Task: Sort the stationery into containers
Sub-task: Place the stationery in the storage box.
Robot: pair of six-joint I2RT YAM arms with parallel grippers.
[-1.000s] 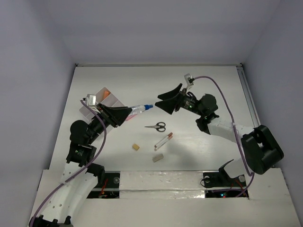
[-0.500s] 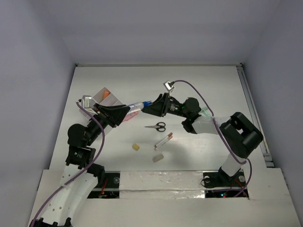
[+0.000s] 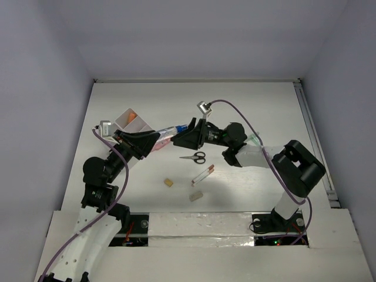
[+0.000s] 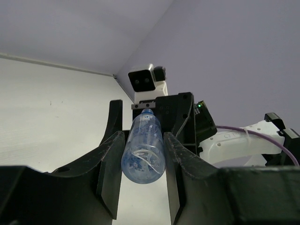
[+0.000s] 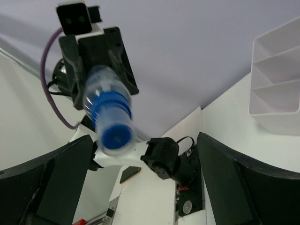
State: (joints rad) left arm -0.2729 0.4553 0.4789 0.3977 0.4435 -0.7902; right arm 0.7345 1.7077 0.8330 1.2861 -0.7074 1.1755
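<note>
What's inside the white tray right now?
An orange piece sits in a far compartment of the tray. The left gripper, holding the blue-capped tube, covers the nearer compartments; their contents cannot be seen.

No readable text, label, brand or number anywhere; only faint, illegible marks on the clear tube (image 4: 143, 150)

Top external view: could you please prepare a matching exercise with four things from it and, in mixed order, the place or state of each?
Things:
1. clear tube
2. scissors
3. white tray
4. right gripper

Places or states:
A. jaws open wide
B. black handles, lying on the table
C. clamped in the left gripper
D. holds an orange piece

Pairs: 1-C, 2-B, 3-D, 4-A
</note>
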